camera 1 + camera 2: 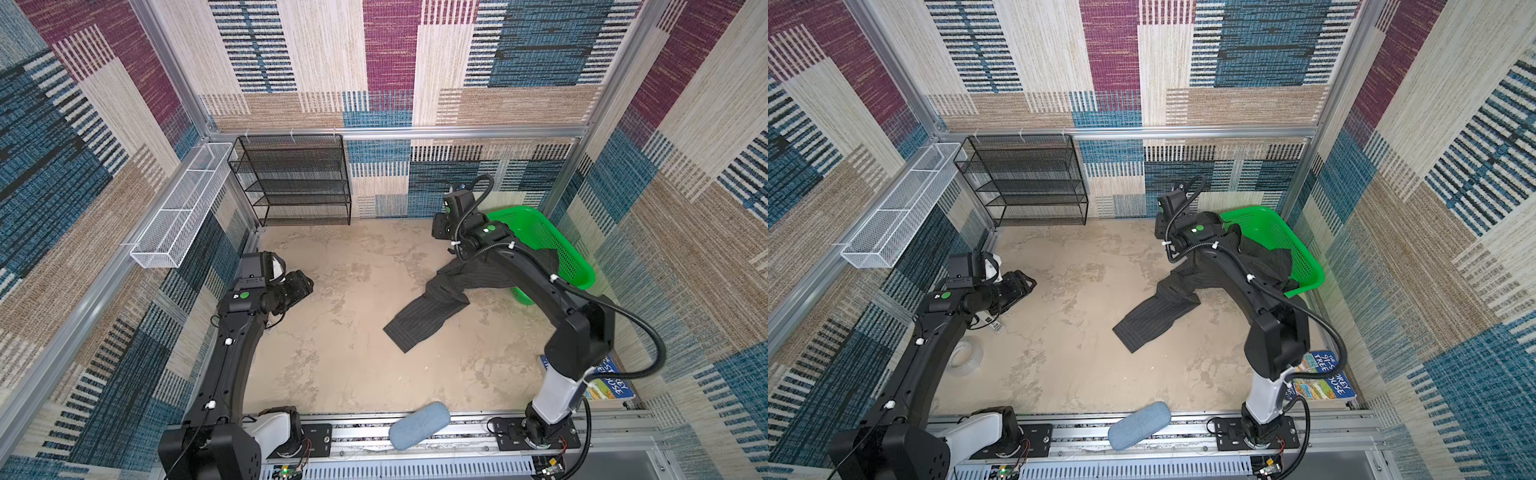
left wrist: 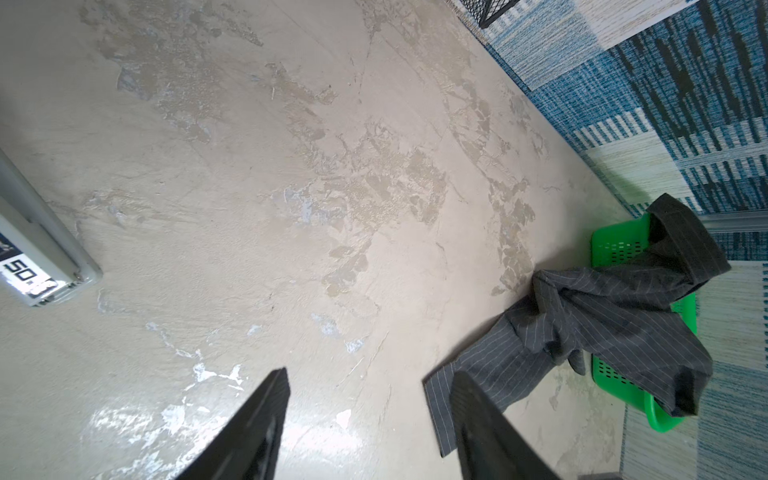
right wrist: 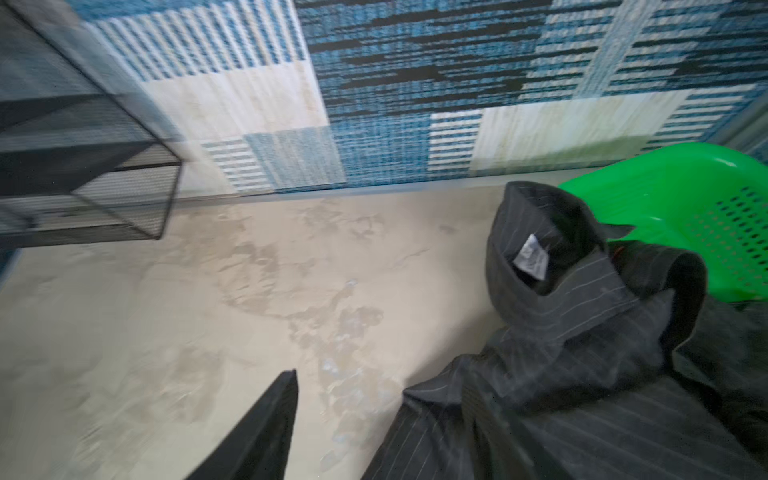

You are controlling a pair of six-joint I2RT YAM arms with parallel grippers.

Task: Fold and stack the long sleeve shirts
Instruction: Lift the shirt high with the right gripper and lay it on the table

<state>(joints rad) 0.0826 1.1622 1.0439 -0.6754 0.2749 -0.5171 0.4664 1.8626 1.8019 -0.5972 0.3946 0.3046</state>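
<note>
Over green basket (image 1: 540, 232) rim: crumpled charcoal pinstriped shirt (image 1: 419, 320), unfolded.

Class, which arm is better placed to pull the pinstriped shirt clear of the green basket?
Right, probably. The right gripper, open, hangs beside the pinstriped shirt at the green basket; the left gripper sits across the table, well apart.

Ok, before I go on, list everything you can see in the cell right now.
shirt: one, charcoal pinstriped, draped from the basket onto the table
basket: one, green, far right corner
mesh rack: one, black, back wall
wire tray: one, white, left wall
case: one, grey-blue, near edge
book: one, blue, near right corner
tape roll: one, clear, left on the table
left fingers: two, black, apart, empty
right fingers: black, apart, at the shirt's edge
</note>
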